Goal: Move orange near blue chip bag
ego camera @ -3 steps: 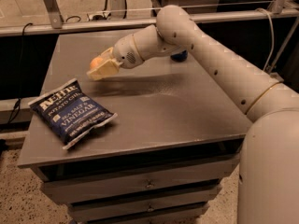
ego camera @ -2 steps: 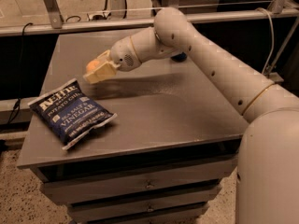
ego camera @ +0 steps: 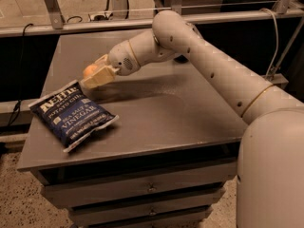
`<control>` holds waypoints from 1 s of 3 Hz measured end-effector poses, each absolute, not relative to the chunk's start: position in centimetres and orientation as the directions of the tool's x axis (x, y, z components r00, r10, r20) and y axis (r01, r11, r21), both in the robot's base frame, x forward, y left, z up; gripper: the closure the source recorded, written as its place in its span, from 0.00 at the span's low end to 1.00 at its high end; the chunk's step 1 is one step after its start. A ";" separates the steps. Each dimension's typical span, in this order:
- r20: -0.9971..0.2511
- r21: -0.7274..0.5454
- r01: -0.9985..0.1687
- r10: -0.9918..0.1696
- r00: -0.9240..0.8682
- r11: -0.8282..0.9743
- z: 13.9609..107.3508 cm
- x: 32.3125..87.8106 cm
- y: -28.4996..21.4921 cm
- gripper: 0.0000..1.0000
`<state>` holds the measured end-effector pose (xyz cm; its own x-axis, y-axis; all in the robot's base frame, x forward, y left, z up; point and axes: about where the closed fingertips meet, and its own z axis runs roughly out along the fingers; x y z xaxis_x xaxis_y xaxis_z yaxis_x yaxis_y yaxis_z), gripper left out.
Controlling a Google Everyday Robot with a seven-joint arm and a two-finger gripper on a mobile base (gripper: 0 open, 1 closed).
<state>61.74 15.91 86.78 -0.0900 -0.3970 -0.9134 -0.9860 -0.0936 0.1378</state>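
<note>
The blue chip bag [ego camera: 72,114] lies flat on the left front part of the grey table [ego camera: 166,113], its white lettering facing up. My gripper [ego camera: 93,75] is over the table's left side, just above and beyond the bag's far right corner. Its pale fingers [ego camera: 97,77] are opening around the orange [ego camera: 90,71], of which only a small round part shows between them. The orange is being let go at the tabletop, close to the bag's far edge.
My white arm [ego camera: 213,70] reaches in from the right across the table's back half. A dark object [ego camera: 181,58] sits behind the arm near the table's back. Drawers [ego camera: 142,189] are below the tabletop. A metal rail [ego camera: 95,25] runs behind the table.
The gripper with the orange has moved left, toward the chip bag's far corner. The bag has not moved.
</note>
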 end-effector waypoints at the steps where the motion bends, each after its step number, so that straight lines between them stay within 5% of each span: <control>1: -0.912 0.145 -0.985 -0.399 -0.094 -0.099 86.7 61.5 15.9 0.12; 2: -0.912 0.148 -0.984 -0.400 -0.096 -0.102 86.6 61.3 16.0 0.00; 3: -0.912 0.149 -0.984 -0.400 -0.097 -0.102 86.6 61.3 16.0 0.00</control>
<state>61.32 15.97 86.58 -0.0967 -0.3995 -0.9116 -0.9836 -0.1019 0.1490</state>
